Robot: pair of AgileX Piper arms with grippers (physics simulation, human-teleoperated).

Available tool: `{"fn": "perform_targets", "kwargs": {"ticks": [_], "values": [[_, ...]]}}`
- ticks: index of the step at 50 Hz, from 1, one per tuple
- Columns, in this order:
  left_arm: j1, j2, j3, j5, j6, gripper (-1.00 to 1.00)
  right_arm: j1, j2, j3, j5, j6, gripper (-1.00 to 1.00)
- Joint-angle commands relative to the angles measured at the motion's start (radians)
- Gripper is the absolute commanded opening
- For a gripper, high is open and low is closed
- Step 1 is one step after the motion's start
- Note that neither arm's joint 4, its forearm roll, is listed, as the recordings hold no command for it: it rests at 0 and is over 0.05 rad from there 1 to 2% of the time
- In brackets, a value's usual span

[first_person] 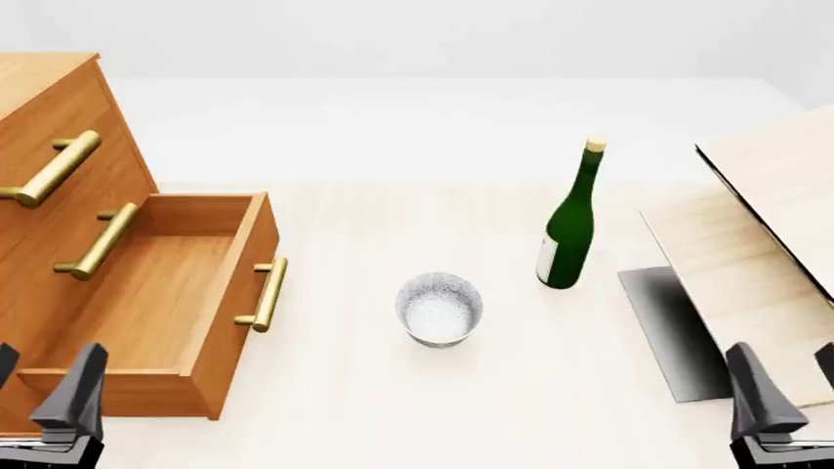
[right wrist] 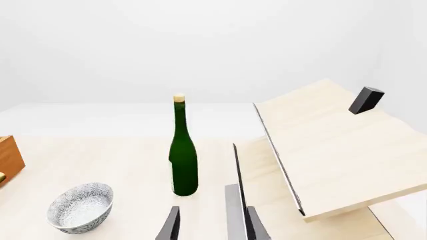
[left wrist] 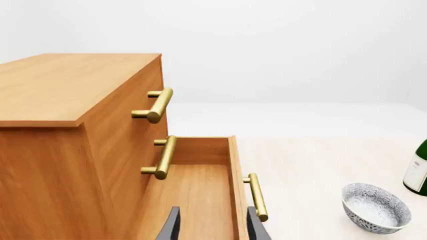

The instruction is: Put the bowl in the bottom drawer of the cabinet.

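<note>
Both grippers sat nearest the camera at the near edge of the table, the left gripper (first_person: 46, 391) by the near-left corner and the right gripper (first_person: 782, 391) by the near-right corner, each with its jaws spread and nothing between them. Just beyond the left one, the bottom drawer (first_person: 156, 293) of the cabinet (first_person: 53, 107) stood pulled out and bare inside, so the opening step looked done. Further in, near the table's middle, the bowl (first_person: 439, 308) rested upright on the surface, apart from the drawer's handle (first_person: 268, 293) and from both arms. A green bottle (first_person: 569, 230) stood behind it, toward the right. Pale boards (first_person: 769, 225) leaned by the right edge. Grasping the bowl, carrying it leftward and lowering it into the drawer all remained.
</note>
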Motion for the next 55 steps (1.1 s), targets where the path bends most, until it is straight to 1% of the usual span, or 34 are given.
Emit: {"fn": "perform_targets", "kwargs": {"ticks": [1, 7, 17, 21, 23, 25, 27, 28, 29, 31, 33, 34, 35, 36, 37, 38, 45, 47, 50, 51, 53, 55], "values": [[0.0, 0.004, -0.003, 0.0, 0.001, 1.0, 0.0, 0.004, -0.002, -0.002, -0.002, 1.0], [-0.001, 0.003, -0.005, 0.003, 0.001, 1.0, 0.0, 0.004, -0.002, -0.001, -0.001, 1.0], [-0.034, -0.001, -0.023, -0.008, 0.009, 1.0, 0.0, 0.004, -0.003, -0.001, -0.002, 1.0], [-0.097, -0.002, -0.045, 0.0, 0.019, 1.0, 0.0, 0.005, -0.003, -0.001, -0.002, 1.0], [-0.117, -0.002, -0.063, 0.013, -0.001, 1.0, 0.0, 0.005, -0.003, -0.001, -0.002, 1.0], [-0.165, -0.002, -0.081, 0.022, 0.016, 1.0, 0.0, 0.005, -0.003, -0.001, -0.002, 1.0], [-0.202, -0.003, -0.108, 0.04, 0.001, 1.0, 0.0, 0.005, -0.003, -0.001, -0.002, 1.0], [-0.222, -0.003, -0.116, 0.054, 0.01, 1.0, 0.0, 0.005, -0.003, -0.001, -0.002, 1.0], [-0.261, -0.003, -0.139, 0.075, 0.048, 1.0, 0.0, 0.006, -0.003, -0.001, -0.002, 1.0], [-0.285, -0.003, -0.159, 0.094, 0.042, 1.0, 0.0, 0.006, -0.003, -0.002, -0.002, 1.0], [-0.334, -0.002, -0.17, 0.105, 0.063, 1.0, 0.0, 0.006, -0.004, -0.002, -0.002, 1.0], [-0.347, -0.002, -0.176, 0.114, 0.063, 1.0, 0.0, 0.006, -0.004, -0.002, -0.002, 1.0], [-0.36, -0.002, -0.146, 0.085, 0.069, 1.0, 0.0, 0.007, -0.004, -0.002, -0.002, 1.0], [-0.372, -0.003, -0.116, 0.046, 0.058, 1.0, 0.0, 0.007, -0.004, -0.002, -0.002, 1.0], [-0.384, -0.003, -0.117, 0.046, 0.049, 1.0, 0.0, 0.007, -0.004, -0.002, -0.002, 1.0], [-0.404, -0.002, -0.12, 0.048, 0.054, 1.0, 0.0, 0.007, -0.004, -0.002, -0.002, 1.0], [-0.465, -0.002, -0.163, 0.094, 0.075, 1.0, 0.0, 0.006, -0.004, -0.002, -0.002, 1.0], [-0.498, 0.002, -0.169, 0.108, 0.086, 1.0, 0.0, 0.006, -0.004, -0.001, -0.002, 1.0], [-0.521, 0.032, -0.18, 0.098, 0.07, 1.0, 0.0, 0.005, -0.003, -0.001, -0.002, 1.0], [-0.539, 0.064, -0.181, 0.079, 0.091, 1.0, 0.0, 0.005, -0.003, -0.001, -0.002, 1.0], [-0.557, 0.096, -0.195, 0.067, 0.097, 1.0, 0.0, 0.004, -0.003, 0.0, -0.002, 1.0], [-0.571, 0.098, -0.205, 0.07, 0.095, 1.0, 0.0, 0.004, -0.003, 0.0, -0.002, 1.0]]}}
